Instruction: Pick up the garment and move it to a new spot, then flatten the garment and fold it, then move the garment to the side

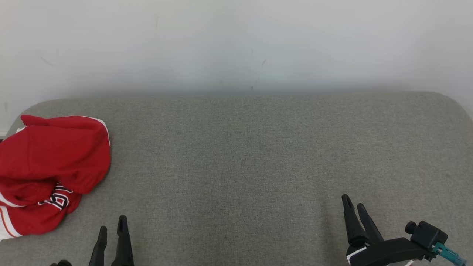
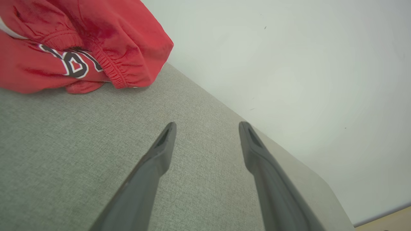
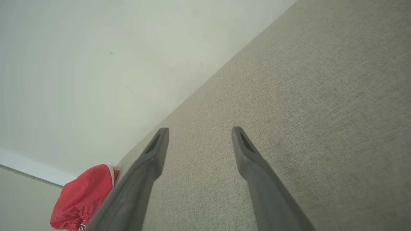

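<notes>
Head view: red garment (image 1: 51, 166) lies crumpled at 9 o'clock on grey padded surface (image 1: 240, 166), untouched. Left gripper (image 1: 112, 223) at 7 o'clock, fingers spread, empty, near garment. Right gripper (image 1: 353, 201) at 4 o'clock, fingers spread, empty, well apart.

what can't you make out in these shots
garment: head view, cut off by the left edge; bunched folds hide its type.
lettering: left wrist view, mostly tucked under a fold, unreadable.
left end effector: head view, base cut off by the bottom edge.
</notes>
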### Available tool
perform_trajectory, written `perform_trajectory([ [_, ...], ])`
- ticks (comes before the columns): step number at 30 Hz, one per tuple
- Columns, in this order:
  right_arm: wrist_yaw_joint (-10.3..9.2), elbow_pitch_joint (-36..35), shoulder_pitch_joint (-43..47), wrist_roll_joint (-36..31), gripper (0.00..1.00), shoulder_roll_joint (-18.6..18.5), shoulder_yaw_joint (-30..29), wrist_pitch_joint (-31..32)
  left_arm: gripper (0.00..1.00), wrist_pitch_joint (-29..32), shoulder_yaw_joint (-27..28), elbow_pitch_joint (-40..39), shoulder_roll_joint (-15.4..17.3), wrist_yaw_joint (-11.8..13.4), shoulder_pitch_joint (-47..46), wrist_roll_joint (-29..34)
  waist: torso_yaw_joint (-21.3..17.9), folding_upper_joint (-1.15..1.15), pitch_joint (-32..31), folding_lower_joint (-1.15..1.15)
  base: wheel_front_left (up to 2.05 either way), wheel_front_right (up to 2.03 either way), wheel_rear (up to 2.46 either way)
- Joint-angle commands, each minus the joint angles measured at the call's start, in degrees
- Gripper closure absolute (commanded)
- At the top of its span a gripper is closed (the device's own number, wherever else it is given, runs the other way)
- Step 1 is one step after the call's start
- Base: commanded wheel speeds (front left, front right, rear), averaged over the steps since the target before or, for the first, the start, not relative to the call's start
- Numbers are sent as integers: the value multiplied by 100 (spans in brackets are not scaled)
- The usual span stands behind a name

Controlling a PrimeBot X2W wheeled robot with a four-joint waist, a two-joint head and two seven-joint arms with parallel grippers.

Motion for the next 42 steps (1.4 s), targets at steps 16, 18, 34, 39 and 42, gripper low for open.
perform_trajectory([
  [16, -6, 97, 56, -1328, 0, -20, 289, -397, 0, -216, -203, 29, 176, 41, 56, 1220, -3, 0, -44, 0, 0, 0, 0],
  [18, -6, 113, 74, -1472, 0, -20, 304, -440, 0, -235, -206, 38, 183, 50, 77, 1343, -5, 0, -50, 0, 0, 0, 0],
  [34, -8, 132, 172, -2382, 0, -21, 370, -769, 0, -394, -79, 55, 143, 12, 150, 2217, 5, 0, -71, 0, 0, 0, 0],
  [39, -8, 137, 186, -2623, 0, -21, 392, -853, 0, -435, -41, 55, 137, -4, 161, 2502, -1, 0, -69, 0, 0, 0, 0],
  [42, -9, 137, 205, -2779, 0, -22, 380, -904, 0, -463, -34, 56, 137, -26, 155, 2667, 1, 0, -70, 0, 0, 0, 0],
])
